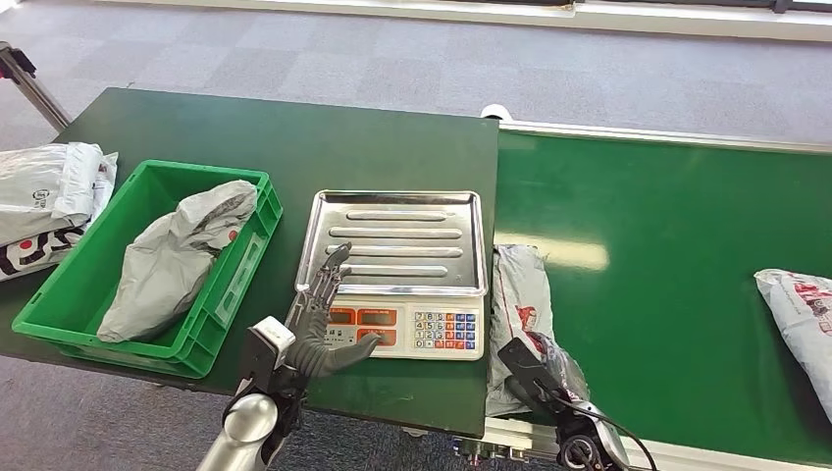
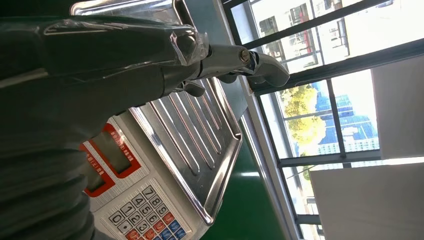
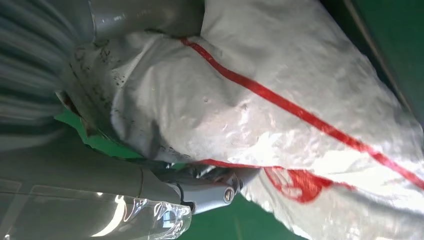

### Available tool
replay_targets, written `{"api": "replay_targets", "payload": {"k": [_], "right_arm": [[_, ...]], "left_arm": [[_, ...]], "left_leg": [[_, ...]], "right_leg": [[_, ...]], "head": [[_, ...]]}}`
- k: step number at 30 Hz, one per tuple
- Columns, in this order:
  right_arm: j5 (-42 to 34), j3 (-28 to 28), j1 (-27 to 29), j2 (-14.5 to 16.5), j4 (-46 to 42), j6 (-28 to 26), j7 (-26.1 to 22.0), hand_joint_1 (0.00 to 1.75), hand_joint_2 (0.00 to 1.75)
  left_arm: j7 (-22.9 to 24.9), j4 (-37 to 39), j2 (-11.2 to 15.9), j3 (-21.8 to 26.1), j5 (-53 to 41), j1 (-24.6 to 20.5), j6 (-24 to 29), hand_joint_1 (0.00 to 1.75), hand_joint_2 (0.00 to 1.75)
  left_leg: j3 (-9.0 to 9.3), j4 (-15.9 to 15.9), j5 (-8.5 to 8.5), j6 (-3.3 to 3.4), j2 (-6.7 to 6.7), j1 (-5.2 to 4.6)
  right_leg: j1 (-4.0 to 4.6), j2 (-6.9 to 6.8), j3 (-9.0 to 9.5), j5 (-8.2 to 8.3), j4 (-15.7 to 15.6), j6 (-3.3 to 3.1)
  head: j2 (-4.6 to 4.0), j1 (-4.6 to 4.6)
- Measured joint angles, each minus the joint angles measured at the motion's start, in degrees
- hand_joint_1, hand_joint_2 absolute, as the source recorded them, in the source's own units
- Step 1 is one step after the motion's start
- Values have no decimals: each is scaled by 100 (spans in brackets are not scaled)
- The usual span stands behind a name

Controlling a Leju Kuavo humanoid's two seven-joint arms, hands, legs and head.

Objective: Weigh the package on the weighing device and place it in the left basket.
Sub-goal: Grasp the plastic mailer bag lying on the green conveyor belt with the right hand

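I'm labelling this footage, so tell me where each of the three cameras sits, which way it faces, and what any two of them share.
Head view: high on the body, facing forward and down at the scale, green basket and package; both arms enter below.
Left wrist view: behind the left hand, facing along the scale's tray toward windows.
Right wrist view: behind the right hand, close against the package.
Shared: head and left wrist views both show the scale's keypad.

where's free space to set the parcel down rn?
The scale's steel tray is bare, though the left hand hovers at its front-left corner. The belt is bare between the parcel under the right hand and the parcel at the right edge. The dark table behind the scale is bare. The green basket already holds a grey bag.
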Motion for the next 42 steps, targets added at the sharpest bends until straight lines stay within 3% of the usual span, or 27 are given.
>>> {"api": "replay_targets", "payload": {"k": [23,33,42], "right_arm": [[-94,-47,10,-8,-43,-116,-56,175,175],[-2067,-846,493,127,-1112,-661,-1616,175,175],[-2814,-1243,816,249,-1857,-941,-2236,175,175]], "left_arm": [[18,-8,15,2,39,10,35,0,175],[-36,-111,32,11,131,119,78,0,175],[-166,-50,48,2,196,71,86,0,175]], "left_leg": [[-10,0,-4,-1,-3,0],[-58,1,-1,0,-24,0],[-74,0,-1,0,-21,0]], "right_leg": [[0,-2,-7,-6,0,3],[-1,-14,-51,-4,1,3],[0,-12,-68,-5,1,3]], "head": [[0,1],[0,0],[0,1]]}}
